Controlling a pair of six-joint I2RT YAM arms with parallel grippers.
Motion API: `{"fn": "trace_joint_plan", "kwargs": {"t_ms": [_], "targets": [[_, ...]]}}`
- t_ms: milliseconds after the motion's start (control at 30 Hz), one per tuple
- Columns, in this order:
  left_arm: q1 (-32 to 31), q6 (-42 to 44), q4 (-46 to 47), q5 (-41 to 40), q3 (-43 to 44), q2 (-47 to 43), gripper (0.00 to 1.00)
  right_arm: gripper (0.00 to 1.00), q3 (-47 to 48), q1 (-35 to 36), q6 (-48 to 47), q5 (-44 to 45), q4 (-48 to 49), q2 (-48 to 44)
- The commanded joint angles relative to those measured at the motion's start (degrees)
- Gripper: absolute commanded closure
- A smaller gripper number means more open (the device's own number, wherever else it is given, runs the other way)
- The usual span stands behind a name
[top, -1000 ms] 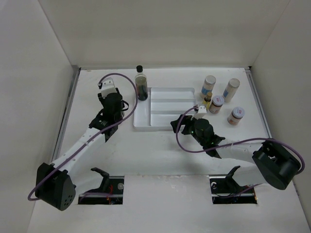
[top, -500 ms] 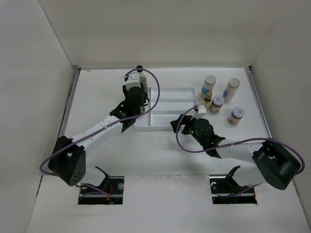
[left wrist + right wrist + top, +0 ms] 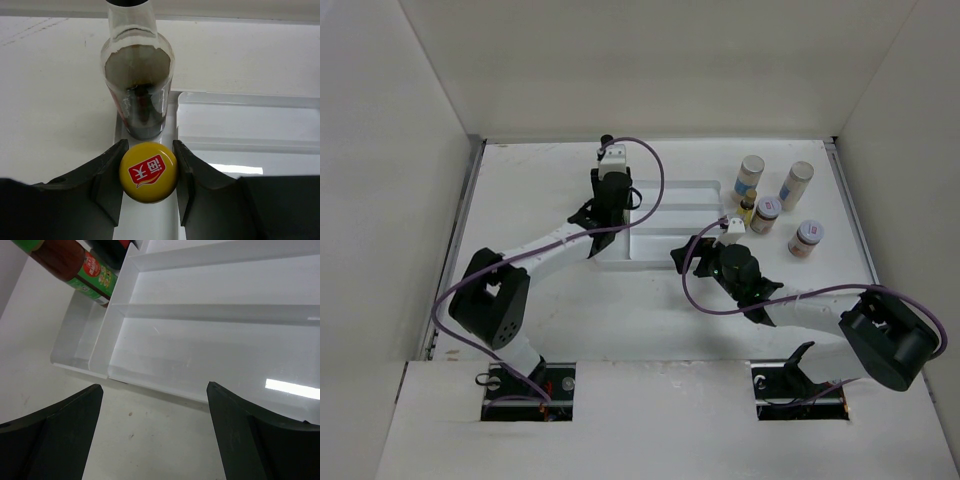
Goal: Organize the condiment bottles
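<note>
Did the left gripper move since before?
Yes. The left gripper slid right, from left of the tray to over its left end, gripping the yellow-capped bottle.

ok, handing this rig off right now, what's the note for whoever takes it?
Left claw: shut on the cap of the green-red yellow-capped bottle, over the narrow left compartment of the white tray.
Right claw: open, empty, above the tray's near side.
Done: the tall clear black-capped bottle stands at the far end of that narrow compartment.
Not started: two tall pale bottles, two white-lidded brown jars and the small amber bottle stand outside the tray, to its right.
Left to do: set down and release the held bottle, then probably bring in the other five.
</note>
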Motion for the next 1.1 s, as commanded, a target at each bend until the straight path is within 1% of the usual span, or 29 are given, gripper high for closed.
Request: {"fn": "trace_joint_plan", "kwargs": {"t_ms": [0, 167, 233, 400, 500, 567, 700, 767, 800, 833, 867, 967, 1000, 1067], "targets": [[0.7, 2.6, 10.4, -1.4, 4.5, -1.7, 0.78, 0.08, 1.8, 0.0, 0.4, -0.9, 3.4, -0.4], [2.4, 3.1, 10.7, -1.8, 4.8, -0.3, 0.78, 0.08, 1.5, -0.3, 0.6, -0.9, 3.7, -0.5], [2.9, 3.1, 11.2, -1.3, 4.6, 0.5, 0.76, 0.08, 1.6, 0.0, 0.3, -0.6, 3.6, -0.5], [3.1, 2.5, 12.1, -1.1, 3.3, 2.1, 0.57, 0.08, 1.7, 0.0, 0.2, -0.5, 3.5, -0.4], [3.1, 2.2, 13.6, -1.2, 1.4, 0.9, 0.45, 0.07, 1.5, 0.0, 0.2, -0.4, 3.6, -0.6], [3.1, 2.0, 14.2, -1.1, 0.4, -0.1, 0.39, 0.07, 1.5, 0.0, 0.1, -0.2, 3.5, -0.7], [2.1, 1.9, 14.2, -0.8, -1.0, -3.5, 0.19, 0.09, 1.6, 0.0, -0.3, -0.2, 3.4, -1.1], [1.2, 1.8, 14.2, -0.6, -2.0, -6.4, 0.11, 0.17, 1.5, 0.0, -0.9, -0.2, 3.4, -2.2], [0.7, 1.7, 14.3, -0.6, -2.8, -8.2, 0.03, 0.25, 1.4, 0.0, -1.1, -0.2, 3.4, -2.8], [0.3, 1.7, 14.4, -0.8, -3.8, -10.3, 0.0, 0.36, 1.4, 0.0, -1.4, 0.0, 3.1, -3.6], [-0.1, 1.6, 14.8, -1.2, -5.3, -12.7, 0.0, 0.46, 1.5, 0.0, -1.7, 0.3, 2.6, -4.6], [-0.4, -0.4, 17.1, -2.6, -12.3, -20.4, 0.0, 0.64, 2.9, 0.4, -2.5, 2.3, 0.0, -7.0], [-0.4, -1.2, 17.6, -3.0, -14.3, -22.2, 0.0, 0.68, 3.8, 0.6, -3.2, 3.2, -1.4, -7.8], [-0.1, -4.4, 18.4, -5.1, -20.7, -27.5, 0.0, 0.73, 5.8, 1.0, -4.1, 5.4, -4.8, -9.1]]}}
